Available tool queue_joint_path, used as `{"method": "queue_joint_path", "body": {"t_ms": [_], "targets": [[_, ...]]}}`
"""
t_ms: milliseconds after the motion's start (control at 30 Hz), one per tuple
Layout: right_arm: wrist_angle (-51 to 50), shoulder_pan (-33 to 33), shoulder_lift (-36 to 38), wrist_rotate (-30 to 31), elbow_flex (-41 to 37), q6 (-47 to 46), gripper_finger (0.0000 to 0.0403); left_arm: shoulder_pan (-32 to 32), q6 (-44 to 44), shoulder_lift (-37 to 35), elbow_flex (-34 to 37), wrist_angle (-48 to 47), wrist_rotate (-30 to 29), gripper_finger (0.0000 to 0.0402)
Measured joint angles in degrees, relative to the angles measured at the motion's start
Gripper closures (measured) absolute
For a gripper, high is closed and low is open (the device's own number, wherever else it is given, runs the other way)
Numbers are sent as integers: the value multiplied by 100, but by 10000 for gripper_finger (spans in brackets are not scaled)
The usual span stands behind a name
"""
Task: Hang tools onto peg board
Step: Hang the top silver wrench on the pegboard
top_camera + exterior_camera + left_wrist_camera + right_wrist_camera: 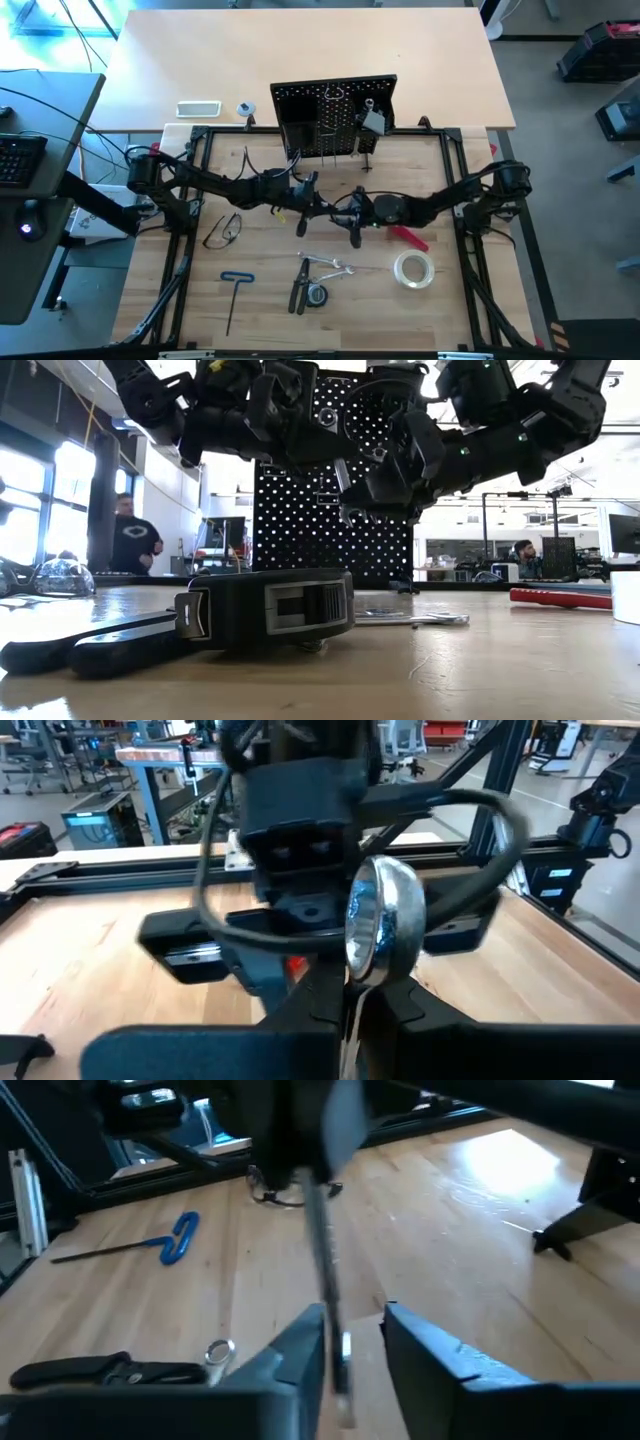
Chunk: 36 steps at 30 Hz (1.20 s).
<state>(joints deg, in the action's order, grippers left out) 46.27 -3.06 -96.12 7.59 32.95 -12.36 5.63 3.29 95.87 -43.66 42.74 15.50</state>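
Right gripper [350, 1340]: you see fingers part-open around silver wrench [325, 1270], not clamped. Left gripper [312, 195] closed on that wrench, mid-table, in front of board. No readable writing. Peg board [335, 115] upright at table's far edge.

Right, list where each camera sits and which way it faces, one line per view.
High: above the table, looking down on it; both arms show.
Low: at table-top height, facing the peg board past a black tape measure; arms overhead.
Left wrist: on the left arm, facing the right arm; left gripper holds a wrench.
Right wrist: on the right arm; right gripper straddles that wrench.
Shared: both wrist views show the wrench.
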Motion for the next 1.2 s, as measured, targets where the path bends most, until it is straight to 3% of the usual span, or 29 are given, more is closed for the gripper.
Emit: {"method": "queue_joint_path", "body": {"t_ms": [267, 533, 933, 1200], "targets": [[-63, 170, 0, -514, 2, 85, 392, 5, -28, 0, 0, 67, 103, 400], [-110, 342, 2, -511, 4, 164, 396, 16, -46, 0, 0, 11, 41, 370], [-131, 569, 24, -735, 4, 267, 398, 112, -119, -22, 0, -68, -51, 278], [-202, 807, 344, -1238, -11, 451, 398, 216, -171, -43, -2, -216, 75, 231]]}}
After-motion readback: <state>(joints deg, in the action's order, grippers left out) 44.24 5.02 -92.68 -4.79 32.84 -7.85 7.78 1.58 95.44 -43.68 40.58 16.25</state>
